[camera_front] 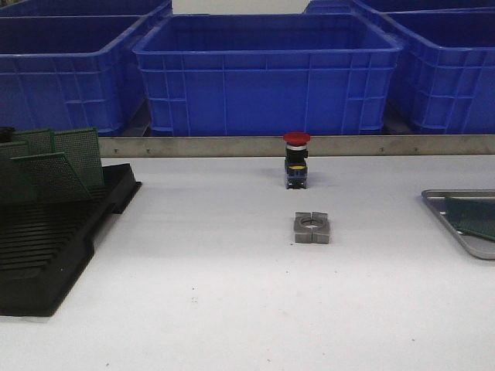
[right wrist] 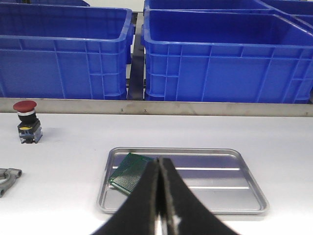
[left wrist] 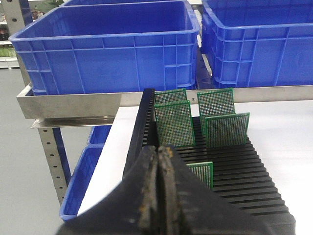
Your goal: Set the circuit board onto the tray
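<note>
Both my grippers, left gripper (left wrist: 159,196) and right gripper (right wrist: 160,198), are sitting clenched on nothing. One circuit board (right wrist: 130,173) is lying in the tray (right wrist: 254,193). More boards (left wrist: 175,123) are waiting in the rack (left wrist: 230,166); I'm planning to open wide and pinch one edge squarely.

The front view looks forward over the white desk (camera_front: 232,309) toward the blue crates (camera_front: 267,73), taking in the black rack (camera_front: 46,239) at left and the tray (camera_front: 464,224) at right. The left wrist view sits close above the rack (left wrist: 234,171). The right wrist view looks down close on the tray (right wrist: 195,181), sharing the red push-button (right wrist: 25,120) with the front view (camera_front: 296,158).
</note>
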